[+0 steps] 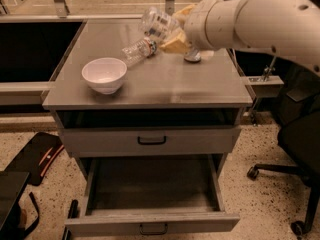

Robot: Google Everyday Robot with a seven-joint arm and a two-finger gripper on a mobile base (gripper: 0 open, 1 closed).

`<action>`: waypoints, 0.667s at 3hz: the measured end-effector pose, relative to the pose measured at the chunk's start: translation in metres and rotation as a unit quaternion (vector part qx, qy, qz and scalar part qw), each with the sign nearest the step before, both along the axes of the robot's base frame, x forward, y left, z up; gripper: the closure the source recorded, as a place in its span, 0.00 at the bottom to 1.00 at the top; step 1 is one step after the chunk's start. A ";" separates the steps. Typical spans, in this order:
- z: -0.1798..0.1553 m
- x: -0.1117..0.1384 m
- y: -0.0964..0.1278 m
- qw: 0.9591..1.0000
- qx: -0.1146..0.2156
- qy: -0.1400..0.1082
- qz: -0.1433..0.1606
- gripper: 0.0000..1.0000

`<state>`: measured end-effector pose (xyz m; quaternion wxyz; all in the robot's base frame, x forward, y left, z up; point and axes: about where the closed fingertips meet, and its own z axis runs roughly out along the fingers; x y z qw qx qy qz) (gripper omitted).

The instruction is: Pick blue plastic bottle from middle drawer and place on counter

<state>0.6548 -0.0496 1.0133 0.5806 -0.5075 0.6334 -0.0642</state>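
My gripper (173, 27) is shut on the blue plastic bottle (156, 22), a small bottle with a pale patterned label. It holds the bottle tilted in the air above the back of the counter (165, 84). My big white arm (255, 16) comes in from the upper right. The middle drawer (150, 186) stands pulled open below, its dark floor bare. A clear bottle with a red-and-white band (138, 49) lies on the counter just under the held bottle.
A white bowl (104, 74) sits on the counter's left front. A can's base (192, 58) shows under my arm. The top drawer front (151, 140) is closed. An office chair (300, 149) stands to the right, and a black object (35, 156) lies on the floor at left.
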 end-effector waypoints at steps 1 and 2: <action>-0.003 0.025 -0.030 1.000 -0.019 0.019 -0.015 1.00; -0.026 0.020 -0.047 0.996 -0.058 0.070 0.001 1.00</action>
